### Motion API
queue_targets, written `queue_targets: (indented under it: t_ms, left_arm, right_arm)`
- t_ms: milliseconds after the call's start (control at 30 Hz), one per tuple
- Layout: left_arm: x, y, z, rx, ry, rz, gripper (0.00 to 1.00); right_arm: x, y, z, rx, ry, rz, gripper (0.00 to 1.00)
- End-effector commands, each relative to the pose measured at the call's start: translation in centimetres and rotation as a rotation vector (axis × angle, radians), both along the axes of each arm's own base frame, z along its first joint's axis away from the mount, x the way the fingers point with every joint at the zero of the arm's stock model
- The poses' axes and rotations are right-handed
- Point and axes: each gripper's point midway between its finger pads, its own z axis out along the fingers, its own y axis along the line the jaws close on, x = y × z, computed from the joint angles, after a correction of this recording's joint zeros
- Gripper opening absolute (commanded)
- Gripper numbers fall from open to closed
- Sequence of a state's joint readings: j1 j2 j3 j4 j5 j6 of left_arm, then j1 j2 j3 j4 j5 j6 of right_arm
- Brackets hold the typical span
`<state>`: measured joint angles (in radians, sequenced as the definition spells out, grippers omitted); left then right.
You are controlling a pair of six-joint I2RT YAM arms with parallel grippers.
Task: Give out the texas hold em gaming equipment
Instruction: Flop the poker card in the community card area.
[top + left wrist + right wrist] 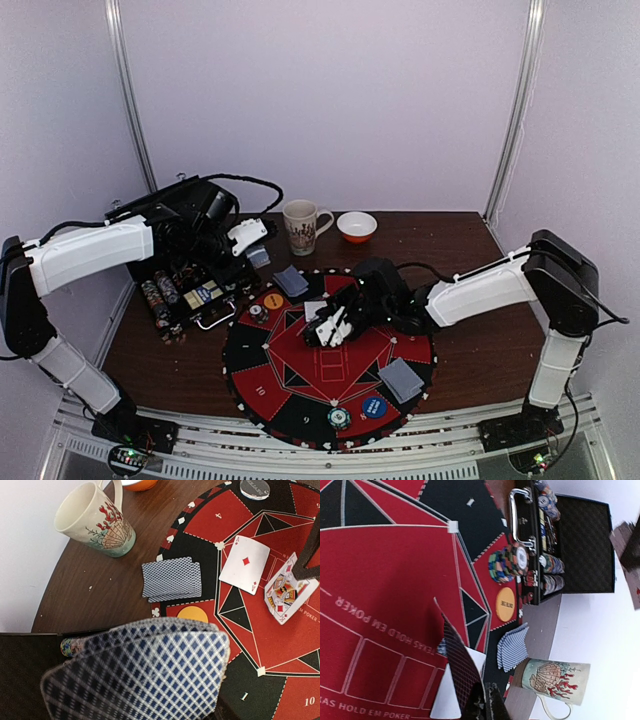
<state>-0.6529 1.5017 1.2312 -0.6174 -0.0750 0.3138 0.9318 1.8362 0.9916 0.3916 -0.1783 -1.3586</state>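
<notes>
Black and hard-shelled, the open case (pixel 180 270) sits at the left of the overhead view on the brown counter (pixel 480 340), with rows of striped chips (pixel 160 298) racked inside. Just right of it the left tool (pixel 252 246) hangs over the case's edge, closed on a fan of blue-checked cards (pixel 145 672). The fan fills the bottom of that wrist view, backs showing and long axis running left to right there, and it hides the fingers. Further right, below a shell-painted mug (pixel 303 225), a pair of back-up cards (pixel 171 578) lies across the rim of the red-and-black mat (pixel 262 385), long side level with the frame. An orange disc (pixel 273 300) and a short chip stack (pixel 258 313) lie just inside the mat's upper-left rim. Toward the centre an ace of diamonds (pixel 246 564) lies face up, its long axis near upright in the left wrist view. Beside it the right tool (pixel 335 326) pinches a court card (pixel 284 594) by one end, the card tilted and its free end pointing down at the felt. At the mat's lower right lie a second back-up pair (pixel 400 380) and a blue disc (pixel 373 407).
</notes>
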Motion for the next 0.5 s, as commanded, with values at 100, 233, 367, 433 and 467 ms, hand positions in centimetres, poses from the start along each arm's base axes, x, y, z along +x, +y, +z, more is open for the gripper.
queue_targets:
  t_ms: [100, 233, 367, 433, 467]
  left_arm:
    - [0.9, -0.1, 0.9, -0.027, -0.037, 0.012, 0.45]
    - [0.9, -0.2, 0.8, -0.029, -0.036, 0.010, 0.45]
    - [0.9, -0.2, 0.8, -0.028, -0.033, 0.009, 0.45]
    - [0.9, -0.2, 0.7, -0.027, -0.031, 0.010, 0.45]
    - [0.8, -0.2, 0.8, -0.027, -0.031, 0.009, 0.45]
  right_arm:
    - [-4.2, -1.1, -3.8, -0.166, 0.022, 0.174, 0.00]
    - [-5.2, -2.4, -4.9, -0.213, 0.053, 0.183, 0.04]
    - [-5.2, -3.6, -5.6, -0.270, 0.048, 0.172, 0.11]
    - [-4.7, -4.1, -5.8, -0.285, 0.027, 0.142, 0.14]
    - [-4.3, -4.3, -5.7, -0.287, 0.019, 0.124, 0.16]
